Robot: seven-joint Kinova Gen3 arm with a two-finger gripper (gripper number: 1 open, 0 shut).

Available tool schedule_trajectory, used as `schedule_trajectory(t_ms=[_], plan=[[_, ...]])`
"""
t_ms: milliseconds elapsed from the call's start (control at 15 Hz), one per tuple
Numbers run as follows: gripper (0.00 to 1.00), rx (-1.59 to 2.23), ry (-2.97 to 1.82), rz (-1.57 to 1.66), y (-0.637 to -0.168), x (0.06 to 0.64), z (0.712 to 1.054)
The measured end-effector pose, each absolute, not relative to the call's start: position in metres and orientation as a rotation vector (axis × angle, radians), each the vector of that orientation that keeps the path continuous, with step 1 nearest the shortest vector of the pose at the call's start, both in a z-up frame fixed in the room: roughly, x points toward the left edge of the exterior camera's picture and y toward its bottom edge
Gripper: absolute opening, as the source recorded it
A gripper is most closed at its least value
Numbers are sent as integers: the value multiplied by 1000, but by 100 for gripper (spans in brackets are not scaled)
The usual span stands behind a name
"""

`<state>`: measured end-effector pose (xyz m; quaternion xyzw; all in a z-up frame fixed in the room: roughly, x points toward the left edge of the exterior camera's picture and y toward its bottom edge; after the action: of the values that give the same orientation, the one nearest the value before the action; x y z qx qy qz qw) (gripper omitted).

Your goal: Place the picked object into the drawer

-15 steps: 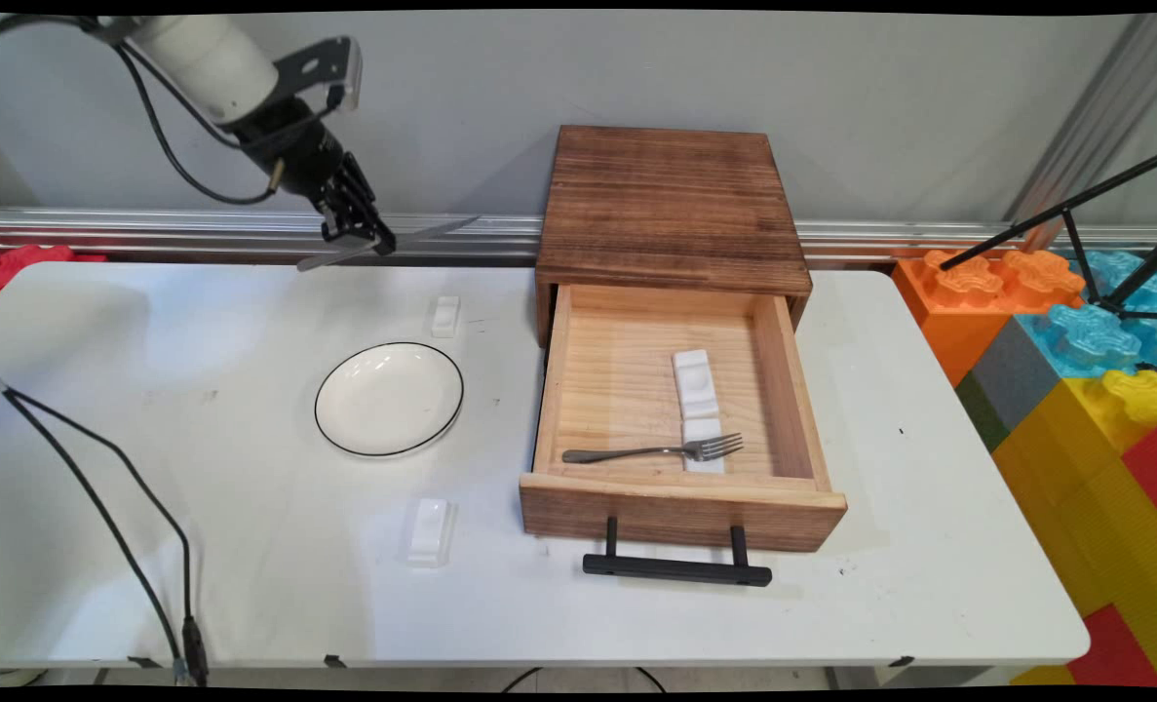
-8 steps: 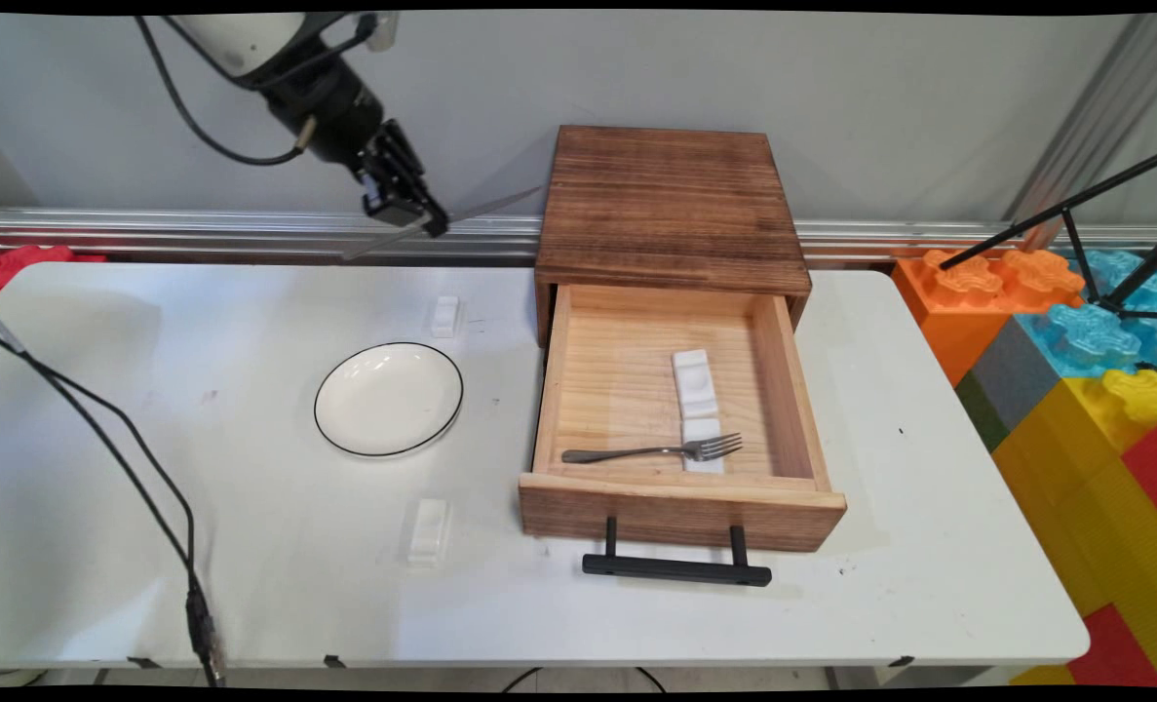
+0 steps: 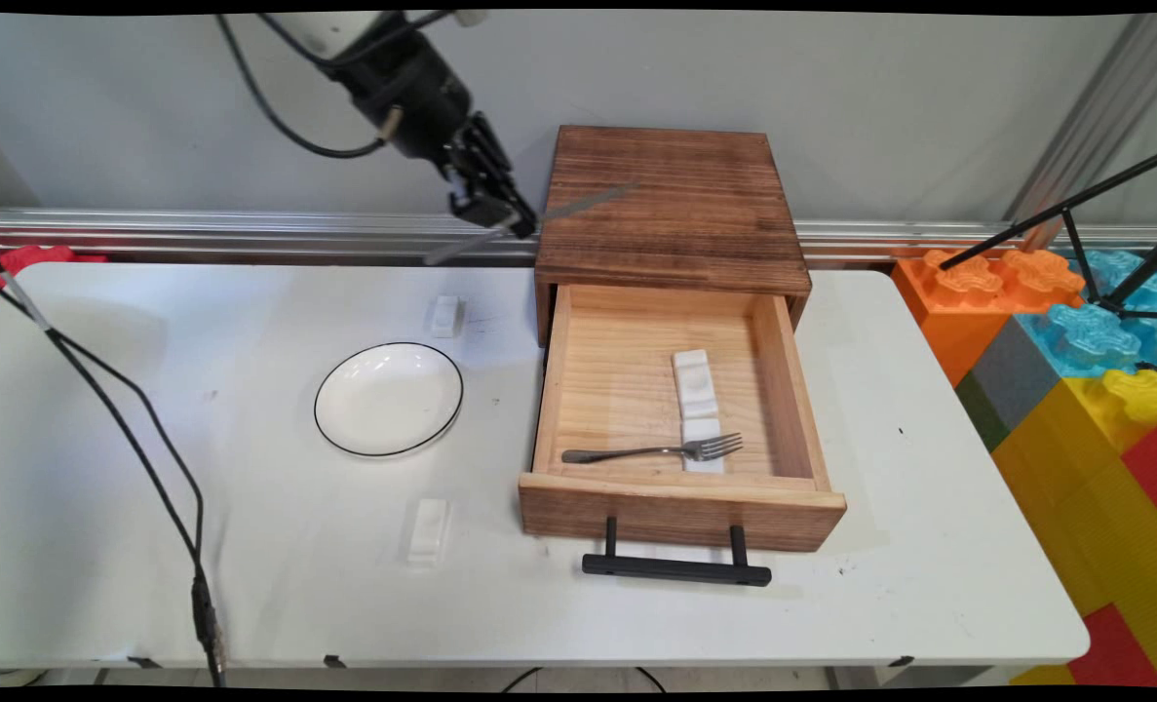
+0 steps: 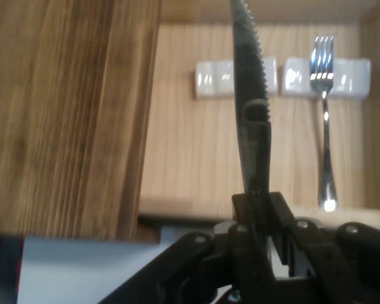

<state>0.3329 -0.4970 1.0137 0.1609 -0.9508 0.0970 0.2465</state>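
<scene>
1. Tool (image 3: 512, 218) raised above the surface's (image 3: 247, 585) far side, just left of the wooden drawer box (image 3: 671, 200) – fingers clamped on a table knife (image 3: 529, 222) at its handle
2. Knife roughly level, serrated blade reaching right over the box's top, handle end sticking out left; in the hand view the blade (image 4: 248, 69) runs up from the closed fingers (image 4: 246, 218)
3. Drawer (image 3: 675, 409) pulled open, black bar handle (image 3: 675, 568) toward the near edge
4. Inside it: a fork (image 3: 654, 451) lying crosswise, tines resting on the nearer of two white cutlery rests (image 3: 703, 444) – the second rest (image 3: 694, 382) just behind
5. On the surface left of the drawer: white black-rimmed plate (image 3: 389, 398), one white rest (image 3: 445, 315) behind it, another (image 3: 429, 530) in front
</scene>
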Motion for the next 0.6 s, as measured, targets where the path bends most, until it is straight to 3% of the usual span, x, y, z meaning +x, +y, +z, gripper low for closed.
schedule_trajectory(t_ms=[600], plan=[[0, 419, -2539, 244, -517, 262, 977]])
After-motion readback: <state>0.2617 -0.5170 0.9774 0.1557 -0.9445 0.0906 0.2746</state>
